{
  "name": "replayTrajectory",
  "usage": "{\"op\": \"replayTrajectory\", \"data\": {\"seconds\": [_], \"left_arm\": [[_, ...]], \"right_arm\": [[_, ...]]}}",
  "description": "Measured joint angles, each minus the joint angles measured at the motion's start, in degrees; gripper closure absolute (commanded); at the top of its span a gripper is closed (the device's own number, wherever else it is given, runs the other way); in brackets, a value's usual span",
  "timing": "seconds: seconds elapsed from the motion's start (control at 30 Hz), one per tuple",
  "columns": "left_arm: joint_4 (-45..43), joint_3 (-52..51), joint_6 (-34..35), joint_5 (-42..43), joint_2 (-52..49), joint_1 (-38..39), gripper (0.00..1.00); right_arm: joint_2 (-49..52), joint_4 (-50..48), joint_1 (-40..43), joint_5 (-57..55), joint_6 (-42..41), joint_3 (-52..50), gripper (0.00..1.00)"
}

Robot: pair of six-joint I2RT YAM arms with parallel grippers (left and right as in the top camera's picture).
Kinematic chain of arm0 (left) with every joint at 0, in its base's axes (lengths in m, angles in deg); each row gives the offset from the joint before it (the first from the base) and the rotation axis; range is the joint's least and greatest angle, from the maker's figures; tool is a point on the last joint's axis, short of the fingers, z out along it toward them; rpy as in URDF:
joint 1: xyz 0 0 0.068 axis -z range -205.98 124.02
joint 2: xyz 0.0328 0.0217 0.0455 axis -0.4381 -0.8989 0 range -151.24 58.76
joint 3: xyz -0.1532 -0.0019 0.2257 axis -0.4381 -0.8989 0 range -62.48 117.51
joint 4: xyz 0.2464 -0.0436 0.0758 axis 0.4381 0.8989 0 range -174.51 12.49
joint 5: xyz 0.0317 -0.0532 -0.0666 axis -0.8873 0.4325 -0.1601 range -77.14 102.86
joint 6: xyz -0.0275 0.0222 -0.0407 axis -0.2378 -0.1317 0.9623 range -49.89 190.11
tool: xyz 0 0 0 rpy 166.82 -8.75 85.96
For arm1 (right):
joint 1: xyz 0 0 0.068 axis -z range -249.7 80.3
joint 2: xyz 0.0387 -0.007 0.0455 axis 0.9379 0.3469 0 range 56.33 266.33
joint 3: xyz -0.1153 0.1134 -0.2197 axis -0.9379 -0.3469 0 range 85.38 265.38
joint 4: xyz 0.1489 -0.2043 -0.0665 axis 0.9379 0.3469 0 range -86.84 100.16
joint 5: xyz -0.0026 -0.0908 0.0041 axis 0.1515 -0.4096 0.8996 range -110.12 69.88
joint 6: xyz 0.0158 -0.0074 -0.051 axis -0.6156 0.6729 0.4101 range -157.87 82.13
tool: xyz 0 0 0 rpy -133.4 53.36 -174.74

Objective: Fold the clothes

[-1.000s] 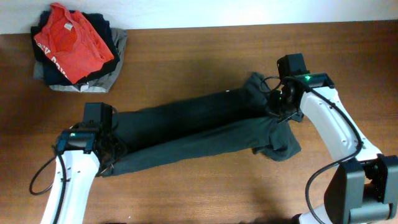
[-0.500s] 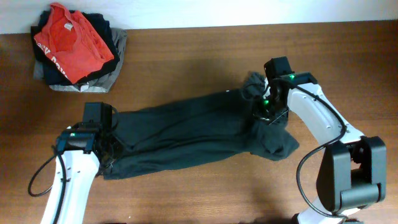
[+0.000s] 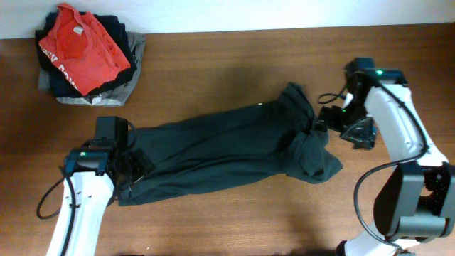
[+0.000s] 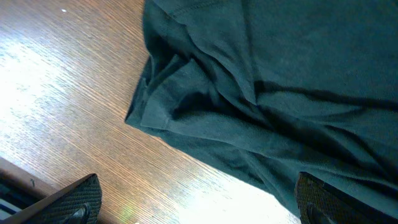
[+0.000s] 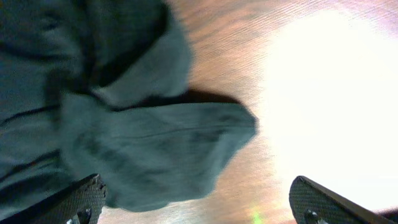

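- My left hand [image 3: 132, 169] sits closest to me, at the near-left end of the clothes [image 3: 220, 146]. In its wrist view the two fingertips [image 4: 78, 200] stand spread wide at the frame's lower corners, with nothing caught between them.
- Just ahead of that hand, a folded corner of the dark cloth lies flat on the tabletop [image 3: 234, 64], with bare wood to its left.
- My right hand [image 3: 346, 126] is just beside the right end of the garment. Its fingertips [image 5: 84, 198] are also wide apart and hold nothing. I cannot tell whether one finger brushes the cloth.
- In front of the right hand, a rounded flap of fabric is doubled over on itself and casts a shadow on the wood.
- The clothes are one dark, wrinkled garment lying on the tabletop. It runs as a long slanted band from the left hand, near me, up to the right hand, farther off. The right end is bunched and rumpled, and a small white mark [image 3: 260, 104] shows by the far edge.
- At the far-left corner, well apart from all this, a red T-shirt [image 3: 78, 50] lies on top of a heap of dark pieces over a grey garment [image 3: 138, 51].
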Motion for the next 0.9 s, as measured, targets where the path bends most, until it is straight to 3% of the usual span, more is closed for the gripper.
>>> {"op": "replayTrajectory", "data": {"seconds": [0.03, 0.13, 0.27, 0.37, 0.57, 0.67, 0.9], "left_arm": [[-0.04, 0.0, -0.44, 0.35, 0.0, 0.0, 0.01], [-1.36, 0.0, -1.25, 1.11, 0.0, 0.0, 0.01], [-2.78, 0.0, -1.81, 1.6, 0.0, 0.0, 0.01], [-2.78, 0.0, -1.9, 1.79, 0.0, 0.0, 0.01], [-2.95, 0.0, -1.9, 1.81, 0.0, 0.0, 0.01], [-3.21, 0.0, -1.9, 1.81, 0.0, 0.0, 0.01], [-3.87, 0.0, -1.9, 1.79, 0.0, 0.0, 0.01]], "right_arm": [[0.0, 0.07, 0.92, -0.04, -0.02, -0.11, 0.01], [-0.04, -0.9, 2.82, -0.44, 0.11, -1.9, 0.12], [-0.17, -4.96, 2.91, 0.63, 0.09, -7.87, 0.15], [-0.13, -8.68, 2.91, 1.88, 0.02, -12.35, 0.29], [-0.15, -15.26, 2.91, 5.14, -1.75, -18.56, 0.36], [-0.15, -16.59, 2.91, 5.68, -2.62, -19.34, 0.51], [-0.15, -18.91, 2.91, 6.16, -2.93, -20.85, 0.57]]}}
